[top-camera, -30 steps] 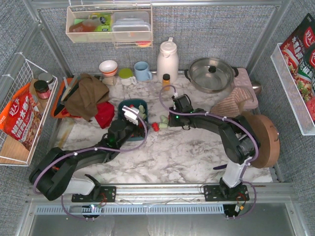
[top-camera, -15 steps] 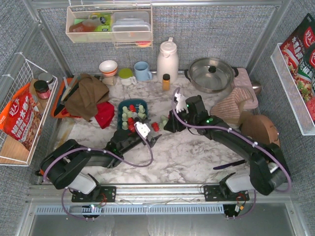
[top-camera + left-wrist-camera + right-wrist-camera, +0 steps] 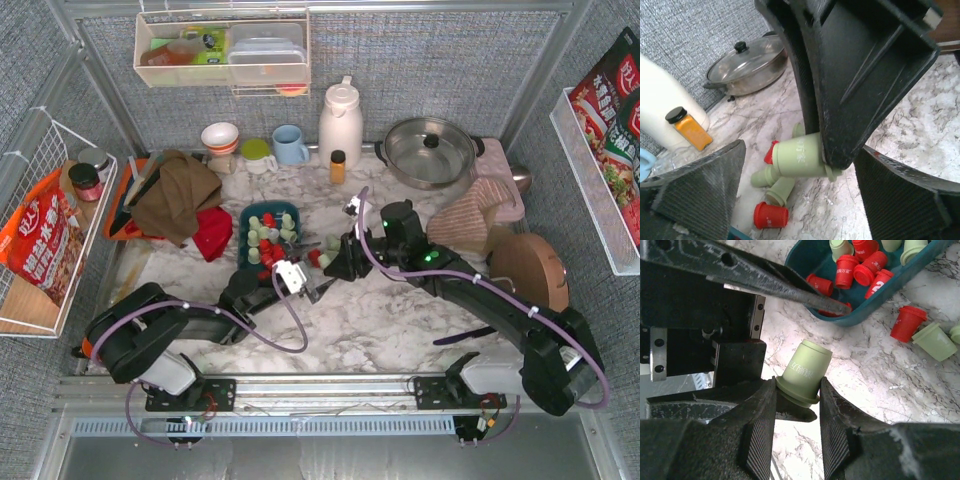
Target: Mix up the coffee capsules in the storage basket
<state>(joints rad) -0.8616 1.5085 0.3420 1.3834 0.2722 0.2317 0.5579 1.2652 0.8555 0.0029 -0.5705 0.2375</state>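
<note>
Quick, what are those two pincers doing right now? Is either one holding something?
Left pincer: open, gripping nothing.
Right pincer: closed on a pale green coffee capsule.

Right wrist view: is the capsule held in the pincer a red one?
No, the capsule pinched by its rim in the right pincer is pale green, not red.

In the storage basket [image 3: 270, 206] lie coffee capsules [image 3: 266, 232] (others on the table [image 3: 400, 320] right of it).
</note>
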